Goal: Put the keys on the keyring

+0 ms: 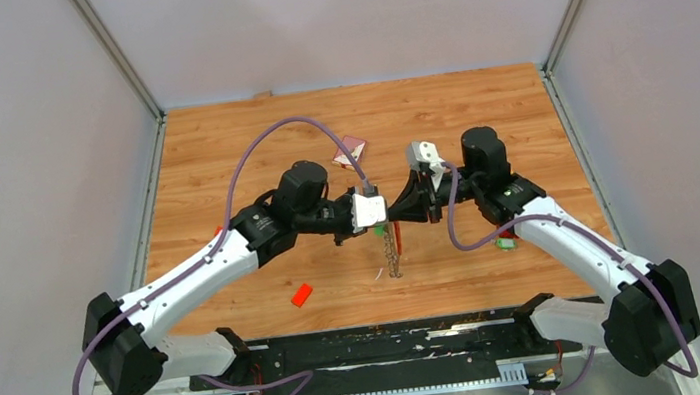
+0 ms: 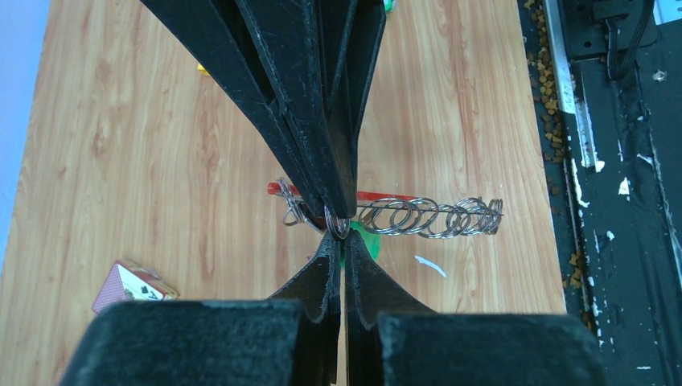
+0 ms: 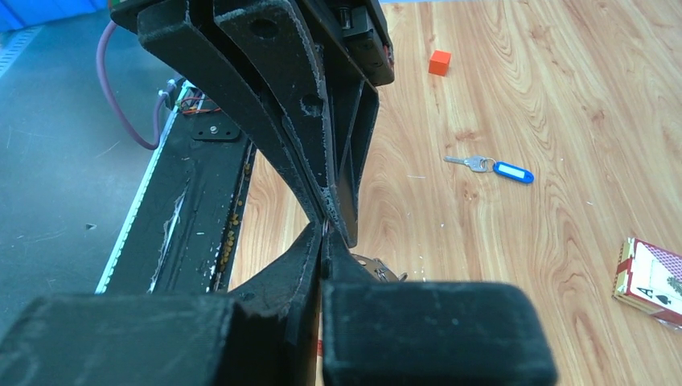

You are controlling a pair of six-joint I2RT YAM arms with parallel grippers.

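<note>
The keyring hangs in mid-air between my two grippers: a chain of silver rings (image 1: 394, 258) (image 2: 430, 217) with a red strap (image 2: 386, 195) behind it. My left gripper (image 1: 377, 216) (image 2: 341, 235) is shut on a small ring at the chain's end. My right gripper (image 1: 398, 214) (image 3: 324, 231) is shut on the same spot from the other side, tip to tip. A green tag (image 1: 380, 230) (image 2: 366, 243) shows just under the two tips. The blue-tagged key (image 3: 500, 168) lies on the table. The black-tagged key is out of view.
A playing-card box (image 1: 352, 149) (image 2: 133, 287) (image 3: 653, 281) lies behind the grippers. A small orange-red block (image 1: 301, 294) (image 3: 439, 62) lies front left. A small green thing (image 1: 505, 242) sits by the right arm. The black base rail (image 1: 364, 347) runs along the near edge.
</note>
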